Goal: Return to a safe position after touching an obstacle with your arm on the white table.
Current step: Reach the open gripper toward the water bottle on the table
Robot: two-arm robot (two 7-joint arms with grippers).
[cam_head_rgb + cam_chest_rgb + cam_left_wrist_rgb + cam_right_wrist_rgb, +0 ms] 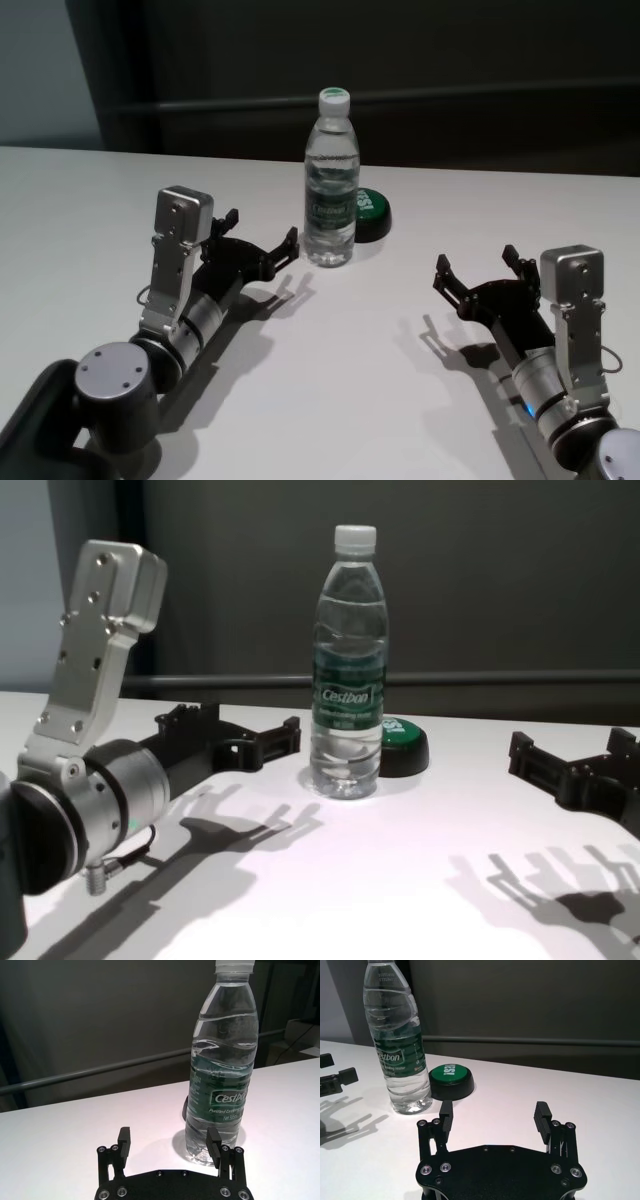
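Note:
The obstacle, a tall clear water bottle (pixel 331 180) with a white cap and green label, stands upright on the white table (pixel 400 400). My left gripper (pixel 262 228) hovers low just left of the bottle, open and empty. Its nearer fingertip (pixel 292 238) sits close beside the bottle's base with a slim gap. In the left wrist view the bottle (pixel 222 1070) rises right behind one finger (pixel 213 1140) of that gripper (pixel 169 1137). My right gripper (pixel 476 260) is open and empty, well to the right of the bottle (pixel 397 1045) and nearer to me.
A low black button with a green top (pixel 373 212) sits right behind the bottle, slightly to its right. The table's far edge runs behind both, with a dark wall and rail beyond.

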